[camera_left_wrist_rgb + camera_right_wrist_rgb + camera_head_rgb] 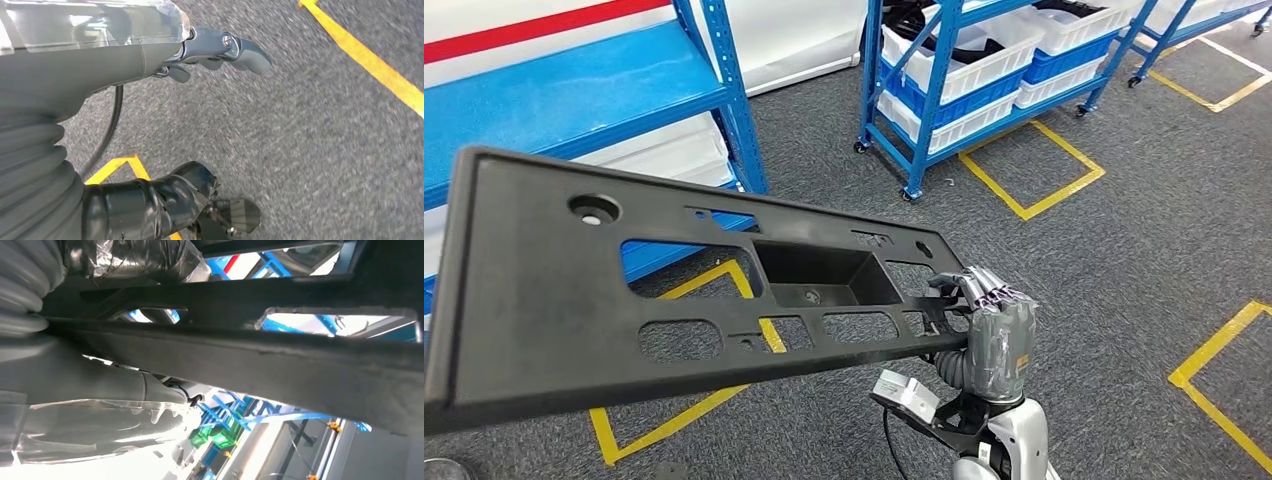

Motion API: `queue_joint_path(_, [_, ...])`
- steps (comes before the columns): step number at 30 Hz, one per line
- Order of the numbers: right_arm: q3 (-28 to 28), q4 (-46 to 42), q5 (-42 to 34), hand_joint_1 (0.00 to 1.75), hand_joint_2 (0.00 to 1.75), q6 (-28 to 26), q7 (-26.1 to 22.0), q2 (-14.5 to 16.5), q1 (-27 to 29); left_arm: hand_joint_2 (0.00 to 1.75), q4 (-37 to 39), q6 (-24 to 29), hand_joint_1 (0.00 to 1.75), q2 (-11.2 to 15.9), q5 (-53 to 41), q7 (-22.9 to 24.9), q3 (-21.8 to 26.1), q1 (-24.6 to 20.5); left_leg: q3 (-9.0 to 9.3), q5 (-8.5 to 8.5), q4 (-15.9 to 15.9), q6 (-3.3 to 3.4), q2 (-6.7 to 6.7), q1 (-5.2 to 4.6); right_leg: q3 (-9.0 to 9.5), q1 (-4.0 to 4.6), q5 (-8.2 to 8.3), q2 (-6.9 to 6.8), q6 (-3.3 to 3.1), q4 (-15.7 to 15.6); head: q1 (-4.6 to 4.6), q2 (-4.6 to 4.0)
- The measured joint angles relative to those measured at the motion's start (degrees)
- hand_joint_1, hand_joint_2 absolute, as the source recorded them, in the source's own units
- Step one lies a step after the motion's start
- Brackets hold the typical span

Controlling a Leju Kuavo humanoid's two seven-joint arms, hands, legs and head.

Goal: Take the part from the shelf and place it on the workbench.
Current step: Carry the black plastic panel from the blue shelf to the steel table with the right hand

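While my left hand (220,50) hangs over the grey carpet (310,140) with fingers apart and nothing in them, the long black part (674,290) stretches across in front of me above the floor, and my right hand (994,330) grips its right end

The long black part (674,290), held at its right end by the right hand (994,335), spans the left and centre of the head view, blocking passage there. A blue shelf (574,95) stands at upper left, and a wheeled blue rack (944,100) with white bins at top centre. Grey carpet (1124,260) on the right lies open.
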Motion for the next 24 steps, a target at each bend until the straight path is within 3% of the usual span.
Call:
queue_joint_path(2, [0.01, 0.02, -0.02, 1.75, 1.75, 0.06, -0.24, -0.01, 0.15, 1.75, 0.00, -0.01, 0.00, -0.01, -0.01, 0.02, 0.00, 0.06, -0.14, -0.11, 0.26, 0.02, 1.02, -0.05, -2.93, -0.33, -2.61, -0.63, 0.44, 6.55, 0.00, 0.01])
queue_joint_path(3, [0.01, 0.05, -0.05, 1.75, 1.75, 0.12, -0.33, -0.01, 0.22, 1.75, 0.00, -0.01, 0.00, -0.01, -0.02, 0.05, 0.00, 0.07, -0.19, -0.23, 0.41, -0.02, 1.50, -0.06, -3.30, -0.50, -2.51, -0.80, 0.64, 7.51, 0.00, 0.01])
queue_joint_path(4, [0.02, 0.12, -0.12, 1.75, 1.75, 0.19, -0.43, 0.00, 0.26, 1.75, 0.00, -0.01, 0.00, -0.03, -0.04, 0.08, 0.00, 0.06, -0.20, -0.39, 0.62, -0.14, 1.95, -0.06, -2.53, -0.68, -1.39, -1.01, 0.80, 6.32, 0.00, 0.01])
queue_joint_path(6, [0.02, 0.32, -0.36, 1.75, 1.75, 0.39, -0.70, 0.13, 0.21, 1.75, 0.00, -0.01, 0.00, -0.12, -0.13, 0.18, 0.00, 0.01, -0.16, -0.90, 1.19, -0.58, 2.65, -0.05, 1.64, -0.89, 2.07, -2.20, 0.89, -1.27, 0.00, 0.01])
queue_joint_path(8, [0.04, 0.61, -0.64, 1.75, 1.75, 0.67, -1.04, 0.53, 0.09, 1.75, 0.00, 0.00, 0.00, -0.18, -0.25, 0.26, 0.00, -0.08, -0.23, -1.46, 1.90, -1.29, 3.16, -0.29, 4.66, -0.65, 3.68, -3.45, 0.42, -7.01, 0.00, -0.01])
queue_joint_path(11, [0.09, 1.08, -0.87, 1.75, 1.75, 0.91, -1.33, 1.13, -0.13, 1.75, 0.00, 0.02, 0.00, -0.19, -0.53, 0.43, 0.00, -0.14, -0.23, -1.72, 2.10, -2.14, 3.93, -0.45, 4.87, -0.30, 3.66, -2.89, -0.63, -7.77, -0.03, 0.00])
queue_joint_path(13, [0.13, 1.26, -0.95, 1.75, 1.75, 0.91, -1.42, 1.43, -0.44, 1.75, 0.00, 0.03, 0.00, -0.19, -0.74, 0.52, 0.00, -0.16, -0.65, -2.95, 3.32, -2.63, 3.27, -0.22, 4.88, -0.42, 3.98, -2.25, -1.36, -8.19, -0.04, 0.00])
queue_joint_path(14, [0.17, 1.32, -0.98, 1.75, 1.75, 0.91, -1.47, 1.63, -0.69, 1.75, 0.00, 0.04, 0.00, -0.18, -0.79, 0.53, 0.00, -0.17, -1.56, -4.44, 5.45, -2.83, 2.49, -0.14, 4.91, -0.54, 4.14, -1.92, -1.69, -8.40, -0.05, 0.01])
queue_joint_path(16, [0.26, 1.48, -1.06, 1.75, 1.75, 0.92, -1.54, 1.99, -1.09, 1.75, 0.00, 0.07, 0.00, -0.18, -0.84, 0.55, 0.00, -0.11, -4.80, -8.16, 12.63, -3.06, 0.97, -0.06, 4.85, -0.53, 4.25, -1.20, -2.03, -8.47, -0.05, 0.01])
queue_joint_path(17, [0.30, 1.59, -1.10, 1.75, 1.75, 0.92, -1.56, 2.11, -1.19, 1.75, 0.00, 0.07, 0.00, -0.18, -0.86, 0.56, 0.00, -0.05, -6.48, -9.35, 16.14, -3.12, 0.68, -0.06, 4.84, -0.47, 4.26, -0.74, -2.08, -8.46, -0.04, 0.01])
queue_joint_path(18, [0.31, 1.70, -1.13, 1.75, 1.75, 0.92, -1.57, 2.18, -1.21, 1.75, 0.00, 0.06, 0.00, -0.18, -0.87, 0.58, 0.00, 0.02, -7.50, -9.46, 18.07, -3.10, 0.56, -0.07, 4.85, -0.41, 4.26, -0.25, -2.10, -8.44, -0.04, 0.01])
queue_joint_path(19, [0.31, 1.81, -1.13, 1.75, 1.75, 0.91, -1.58, 2.20, -1.22, 1.75, 0.00, 0.05, 0.00, -0.18, -0.88, 0.59, 0.00, 0.07, -7.58, -8.39, 17.84, -3.01, 0.49, -0.07, 4.89, -0.37, 4.25, 0.30, -2.11, -8.40, -0.03, 0.01])
queue_joint_path(20, [0.31, 1.92, -1.13, 1.75, 1.75, 0.90, -1.60, 2.22, -1.24, 1.75, 0.00, 0.03, 0.00, -0.18, -0.89, 0.61, 0.00, 0.09, -6.65, -6.31, 15.35, -2.83, 0.32, -0.07, 4.93, -0.35, 4.24, 0.88, -2.10, -8.33, -0.03, 0.01])
queue_joint_path(22, [0.32, 2.01, -1.13, 1.75, 1.75, 0.89, -1.61, 2.28, -1.33, 1.75, 0.00, 0.02, 0.00, -0.15, -0.89, 0.62, 0.00, 0.10, -3.63, -2.15, 7.89, -2.31, -1.16, -0.06, 4.90, -0.31, 4.21, 1.96, -1.96, -8.16, -0.03, 0.01])
queue_joint_path(24, [0.34, 2.01, -1.13, 1.75, 1.75, 0.88, -1.60, 2.38, -1.45, 1.75, 0.00, 0.03, 0.00, -0.09, -0.91, 0.64, -0.01, 0.09, -1.86, -0.90, 3.48, -1.91, -2.58, -0.12, 4.48, -0.34, 4.35, 2.80, -1.51, -8.00, -0.03, 0.01])
